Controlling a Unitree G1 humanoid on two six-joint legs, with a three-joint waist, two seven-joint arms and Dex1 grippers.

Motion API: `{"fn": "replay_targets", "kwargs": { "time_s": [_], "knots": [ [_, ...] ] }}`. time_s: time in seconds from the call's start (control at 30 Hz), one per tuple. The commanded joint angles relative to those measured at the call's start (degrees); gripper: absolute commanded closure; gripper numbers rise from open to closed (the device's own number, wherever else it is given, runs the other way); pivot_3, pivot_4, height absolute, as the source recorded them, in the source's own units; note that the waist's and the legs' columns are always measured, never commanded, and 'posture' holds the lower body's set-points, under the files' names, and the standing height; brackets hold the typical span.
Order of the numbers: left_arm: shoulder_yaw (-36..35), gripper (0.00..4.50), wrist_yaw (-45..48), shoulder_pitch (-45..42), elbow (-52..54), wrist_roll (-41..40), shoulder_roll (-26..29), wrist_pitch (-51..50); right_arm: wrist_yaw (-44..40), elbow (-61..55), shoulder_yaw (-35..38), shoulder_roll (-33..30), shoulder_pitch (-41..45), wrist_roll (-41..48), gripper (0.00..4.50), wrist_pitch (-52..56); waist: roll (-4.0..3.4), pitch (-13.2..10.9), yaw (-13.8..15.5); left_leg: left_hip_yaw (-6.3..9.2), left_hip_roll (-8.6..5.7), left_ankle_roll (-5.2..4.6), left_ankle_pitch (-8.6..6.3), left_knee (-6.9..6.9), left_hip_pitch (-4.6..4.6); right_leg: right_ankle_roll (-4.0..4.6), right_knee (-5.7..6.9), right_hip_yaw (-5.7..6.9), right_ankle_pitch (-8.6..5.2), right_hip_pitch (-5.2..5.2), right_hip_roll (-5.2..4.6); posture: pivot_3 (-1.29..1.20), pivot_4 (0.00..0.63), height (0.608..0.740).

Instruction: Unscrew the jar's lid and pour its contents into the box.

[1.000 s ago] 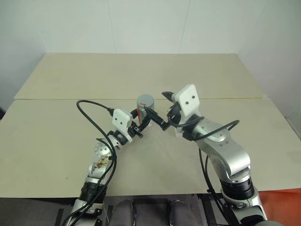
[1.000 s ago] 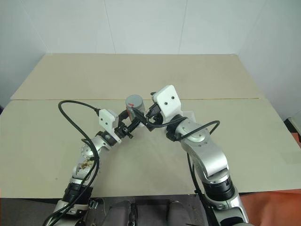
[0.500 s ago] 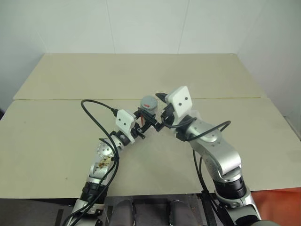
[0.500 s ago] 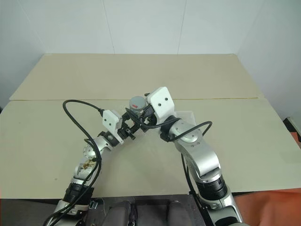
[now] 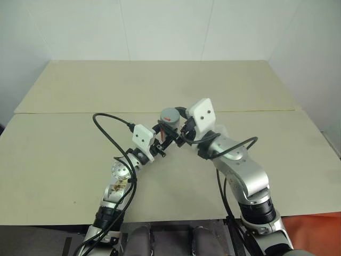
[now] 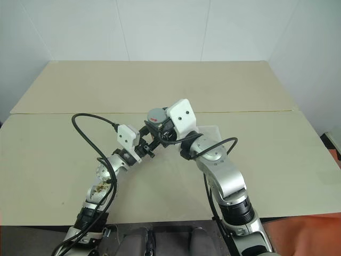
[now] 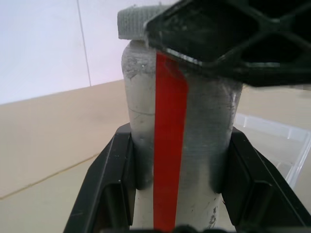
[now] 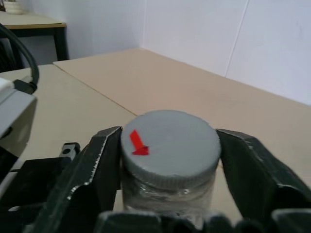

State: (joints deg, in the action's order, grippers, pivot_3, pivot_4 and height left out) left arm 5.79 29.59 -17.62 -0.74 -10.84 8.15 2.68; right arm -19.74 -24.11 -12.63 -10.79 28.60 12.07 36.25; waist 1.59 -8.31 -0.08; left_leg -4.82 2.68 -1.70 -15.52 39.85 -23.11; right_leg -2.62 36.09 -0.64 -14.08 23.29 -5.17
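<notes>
Above the middle of the bench (image 5: 64, 154), I hold the jar (image 5: 168, 124) upright between my two arms, clear of the surface. It looks small, rigid and light, a silvery-grey cylinder with a red stripe down its side; the wall seems faintly rough, so I judge it unlikely to slip, though the ribbed edge of the lid (image 8: 170, 141) is the surest place to turn it. My left pincer (image 7: 181, 191) is clenched around the lower body of the jar, one finger pressed to each side. My right pincer (image 8: 170, 150) is closing its fingers (image 8: 99, 167) towards opposite sides of the lid's rim, not yet grasping it (a red arrow marks the cap's top). The lid sits on the jar, not yet loosened as far as I can tell. The contents cannot be made out through the wall. The box (image 7: 277, 145), clear plastic, lies on the bench just beyond the jar toward my right side, near enough for a short tip once the cap is off.
</notes>
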Motion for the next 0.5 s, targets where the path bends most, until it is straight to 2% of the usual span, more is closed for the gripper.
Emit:
{"fn": "replay_targets", "kwargs": {
  "time_s": [0.03, 0.3, 0.5],
  "knots": [
    [0.2, 2.55, -0.2, -0.6, 1.1, 0.3, -0.3, 1.8, 0.0, -1.0, 0.6, 0.4, 1.0, -0.4, 1.69, -2.1, 0.00, 0.0, 0.0, 0.00, 0.00, 0.00, 0.00, 0.00, -0.01, 0.00, 0.00, 0.00, 0.00, 0.00, -0.01, 0.00, 0.150, 0.740],
    [0.4, 2.55, 1.3, -0.1, 2.1, -0.7, 0.3, 0.8, -0.6, -0.4, 0.3, 0.0, 1.1, -1.2, 1.69, -2.7, 0.00, 0.0, 0.0, 0.01, 0.00, 0.00, 0.00, 0.00, 0.00, 0.00, 0.00, 0.00, 0.00, 0.00, 0.00, 0.00, 0.150, 0.740],
    [0.8, 2.55, 5.7, 2.4, 6.3, -4.4, 2.9, -1.6, -7.0, -0.6, 2.6, -1.4, 0.6, 4.2, 1.69, -3.6, -0.01, 0.0, -0.3, 0.06, 0.04, 0.00, 0.00, -0.02, -0.01, 0.00, 0.00, 0.00, 0.00, 0.02, 0.01, 0.00, 0.150, 0.740]
  ]
}}
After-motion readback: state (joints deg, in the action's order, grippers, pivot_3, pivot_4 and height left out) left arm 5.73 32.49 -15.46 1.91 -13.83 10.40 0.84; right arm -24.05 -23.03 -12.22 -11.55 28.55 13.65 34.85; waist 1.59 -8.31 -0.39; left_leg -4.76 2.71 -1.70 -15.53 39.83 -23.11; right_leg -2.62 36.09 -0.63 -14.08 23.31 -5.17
